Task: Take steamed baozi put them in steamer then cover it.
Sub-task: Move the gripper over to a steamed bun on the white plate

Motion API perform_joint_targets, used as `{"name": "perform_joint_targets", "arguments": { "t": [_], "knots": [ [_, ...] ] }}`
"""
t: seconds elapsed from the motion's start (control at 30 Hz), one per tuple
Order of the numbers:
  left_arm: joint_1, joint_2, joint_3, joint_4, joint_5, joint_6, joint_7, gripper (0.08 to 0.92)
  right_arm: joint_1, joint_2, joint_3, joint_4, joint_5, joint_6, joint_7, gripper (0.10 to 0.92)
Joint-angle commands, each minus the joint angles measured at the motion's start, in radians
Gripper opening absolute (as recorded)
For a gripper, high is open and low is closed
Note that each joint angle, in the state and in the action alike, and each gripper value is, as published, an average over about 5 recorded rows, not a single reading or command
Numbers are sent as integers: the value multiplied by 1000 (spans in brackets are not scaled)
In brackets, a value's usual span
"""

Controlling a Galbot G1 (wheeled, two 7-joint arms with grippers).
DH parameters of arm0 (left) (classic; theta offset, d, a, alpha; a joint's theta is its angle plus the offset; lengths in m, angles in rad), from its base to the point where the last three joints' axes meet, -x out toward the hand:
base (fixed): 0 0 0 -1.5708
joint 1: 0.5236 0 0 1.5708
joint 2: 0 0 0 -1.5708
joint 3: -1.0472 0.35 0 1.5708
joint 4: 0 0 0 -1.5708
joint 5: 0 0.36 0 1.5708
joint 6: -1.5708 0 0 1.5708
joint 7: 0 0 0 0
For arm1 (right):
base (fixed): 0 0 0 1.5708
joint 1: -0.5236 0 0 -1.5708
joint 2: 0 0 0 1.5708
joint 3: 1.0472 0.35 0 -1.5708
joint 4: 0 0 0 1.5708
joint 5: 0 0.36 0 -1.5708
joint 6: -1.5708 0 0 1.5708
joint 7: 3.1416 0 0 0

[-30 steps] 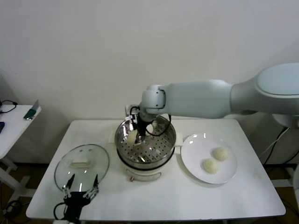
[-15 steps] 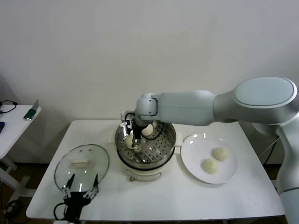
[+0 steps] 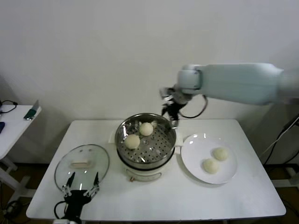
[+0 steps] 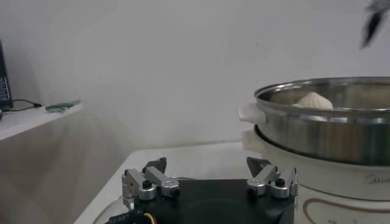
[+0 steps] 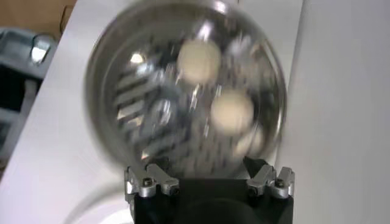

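White table (image 3: 154, 196) against a plain wall holds steamer (image 3: 145, 158), plate (image 3: 191, 163), cover (image 3: 81, 163).

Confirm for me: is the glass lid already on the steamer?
No, the cover lies flat on the table, left of the open steamer.

2 baozi (image 3: 139, 135) in steamer (image 3: 145, 154)

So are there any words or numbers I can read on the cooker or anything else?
Steamer: its white base has small grey lettering at the edge of the left wrist view, too small and cut off to read.
Lid, plate, buns, table: no writing shows.
Items on the side table: no text can be made out.
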Motion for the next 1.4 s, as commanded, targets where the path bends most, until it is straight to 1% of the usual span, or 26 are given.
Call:
{"name": "perform_joint_targets", "arguments": {
  "t": [0.03, 0.23, 0.47, 0.7, 0.97, 1.23, 1.4],
  "knots": [
    [0, -9, 6, 3, 2, -1, 1, 823, -19, -364, -125, 150, -199, 22, -18, 823],
    [5, -10, 1, 11, 2, -7, -1, 823, -245, -374, 14, 84, -294, -29, 57, 823],
    [1, -14, 4, 23, 4, -8, -1, 823, -439, -340, 126, 38, -347, -69, 96, 823],
    [0, -14, 3, 29, 3, -11, -3, 823, -560, -299, 218, -46, -373, -92, 128, 823],
    [1, -12, 0, 36, 1, -14, -5, 823, -623, -253, 279, -105, -373, -104, 142, 823],
    [4, -13, 1, 36, 3, -14, -8, 823, -634, -241, 281, -106, -374, -112, 140, 822],
    [4, -14, 1, 35, 5, -15, -9, 823, -623, -247, 274, -102, -383, -109, 128, 801]
  ]
}}
